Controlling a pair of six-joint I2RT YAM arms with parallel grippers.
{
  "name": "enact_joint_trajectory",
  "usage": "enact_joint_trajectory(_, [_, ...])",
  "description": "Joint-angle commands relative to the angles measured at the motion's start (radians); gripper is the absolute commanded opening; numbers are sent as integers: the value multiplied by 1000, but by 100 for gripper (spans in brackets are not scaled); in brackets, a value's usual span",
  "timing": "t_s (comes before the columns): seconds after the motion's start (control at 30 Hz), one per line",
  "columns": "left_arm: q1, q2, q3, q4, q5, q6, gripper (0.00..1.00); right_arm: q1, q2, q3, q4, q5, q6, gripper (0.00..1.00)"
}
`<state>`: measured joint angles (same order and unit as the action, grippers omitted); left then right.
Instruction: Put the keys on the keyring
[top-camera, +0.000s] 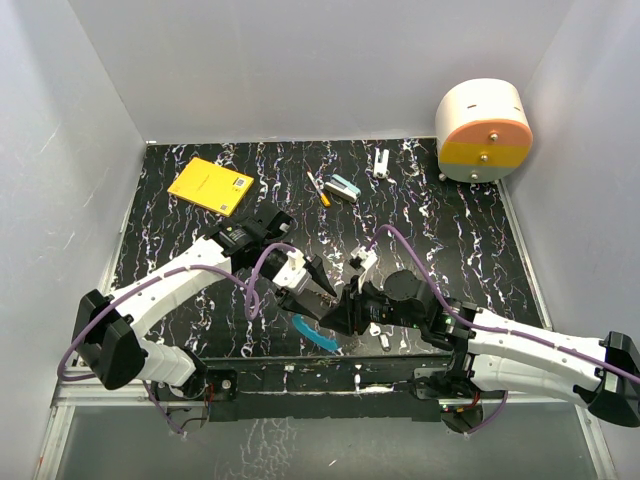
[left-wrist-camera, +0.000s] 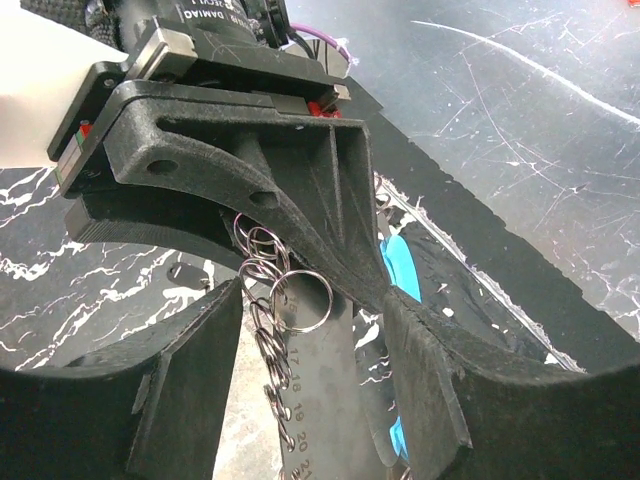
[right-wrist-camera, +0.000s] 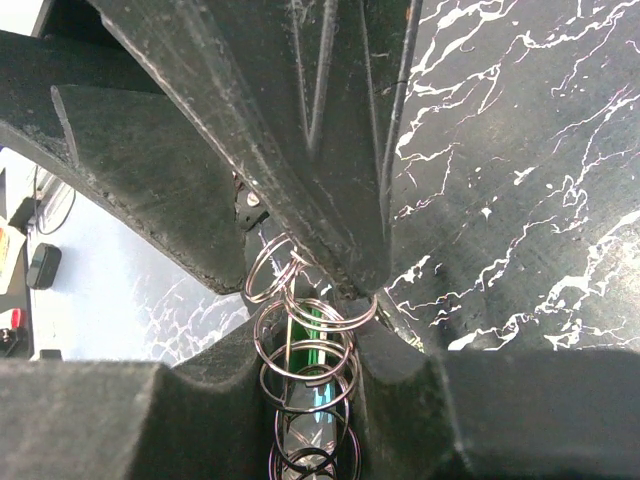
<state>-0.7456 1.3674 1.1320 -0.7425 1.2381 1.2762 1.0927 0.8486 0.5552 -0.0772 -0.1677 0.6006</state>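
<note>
My right gripper (right-wrist-camera: 315, 345) is shut on a string of small silvery split rings, with something green showing behind them. In the top view it (top-camera: 345, 302) meets my left gripper (top-camera: 318, 290) above the table's front edge. My left gripper (left-wrist-camera: 315, 295) is open, its fingers (left-wrist-camera: 190, 390) on either side of the hanging rings (left-wrist-camera: 300, 300) and of a right finger (left-wrist-camera: 300, 180). One left fingertip (right-wrist-camera: 345, 270) touches the top rings. A separate blue curved handle lies just below both grippers.
At the back lie a yellow notebook (top-camera: 211, 184), an orange-and-white pen (top-camera: 318, 188), a teal-and-white block (top-camera: 344, 188) and a small white piece (top-camera: 382, 162). A round white, orange and yellow container (top-camera: 484, 130) stands at the back right. Small white bits (top-camera: 376, 328) lie by the right gripper.
</note>
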Motion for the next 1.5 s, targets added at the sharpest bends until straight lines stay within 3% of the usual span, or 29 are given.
enact_joint_trajectory(0.0, [-5, -4, 11, -8, 21, 27, 56, 0, -17, 66, 99, -18, -3, 8])
enact_joint_trajectory(0.17, [-3, -4, 7, 6, 10, 17, 54, 0, -27, 67, 93, -16, -1, 8])
enact_joint_trajectory(0.47, [-4, -10, -17, 41, -6, -9, 39, 1, -47, 63, 89, -18, 5, 8])
enact_joint_trajectory(1.0, [-5, -16, -9, 22, -15, 11, 27, 1, -39, 60, 97, -21, 4, 8])
enact_joint_trajectory(1.13, [-5, -17, -5, 12, -15, 20, 28, 1, -40, 60, 99, -17, 0, 8])
enact_joint_trajectory(1.2, [-5, -20, -4, 11, -15, 22, 38, 1, -41, 61, 97, -15, -2, 8])
enact_joint_trajectory(1.47, [-3, -29, 7, -8, -40, 34, 35, 1, -63, 57, 67, 19, -7, 8])
